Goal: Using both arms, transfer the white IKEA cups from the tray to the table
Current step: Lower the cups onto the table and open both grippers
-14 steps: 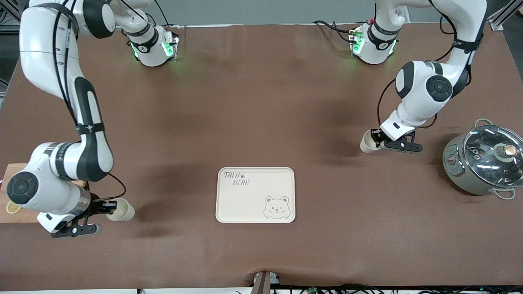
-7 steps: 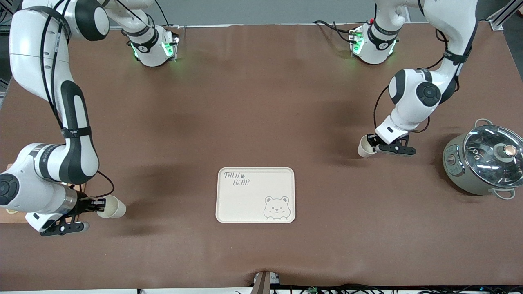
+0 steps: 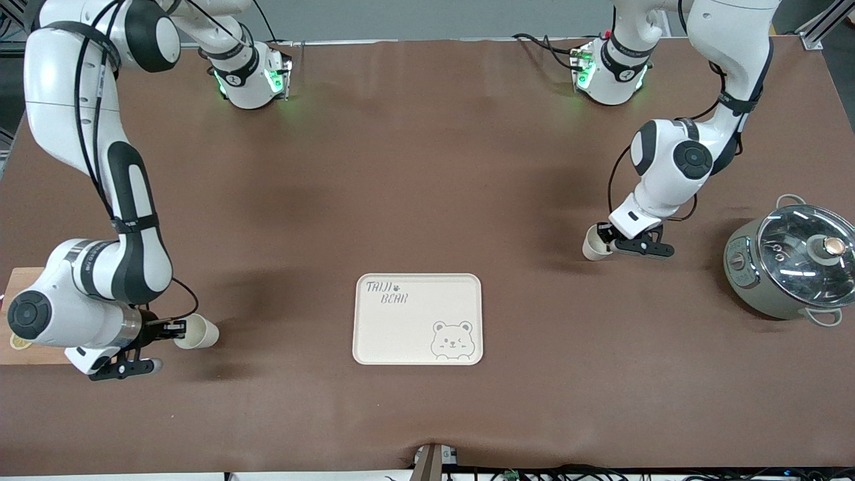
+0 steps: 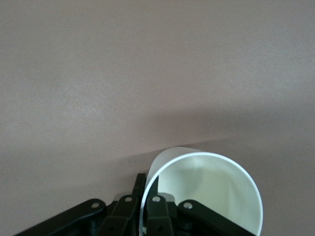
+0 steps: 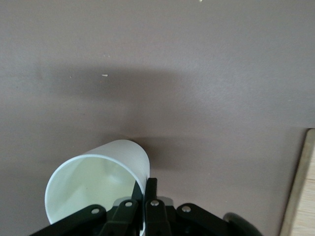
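Observation:
Two white IKEA cups are each held by the rim wall, upright. My right gripper [image 3: 175,327] is shut on one cup [image 3: 198,332] low over the brown cloth, between the wooden board and the bear tray. In the right wrist view the gripper [image 5: 146,186] pinches that cup's [image 5: 93,184] wall, one finger inside. My left gripper [image 3: 606,235] is shut on the other cup [image 3: 592,244] low over the cloth, between the tray and the pot. In the left wrist view the gripper [image 4: 147,181] pinches its cup [image 4: 206,189] the same way.
A cream bear tray [image 3: 401,334] lies mid-table, nearer to the front camera. A grey pot with a glass lid [image 3: 791,260] stands at the left arm's end. A wooden board [image 3: 27,353] lies at the right arm's end and shows in the right wrist view [image 5: 300,187].
The left gripper and its cup have sunk a little and drifted toward the tray. The right gripper swung its cup away from the tray, then back toward it.

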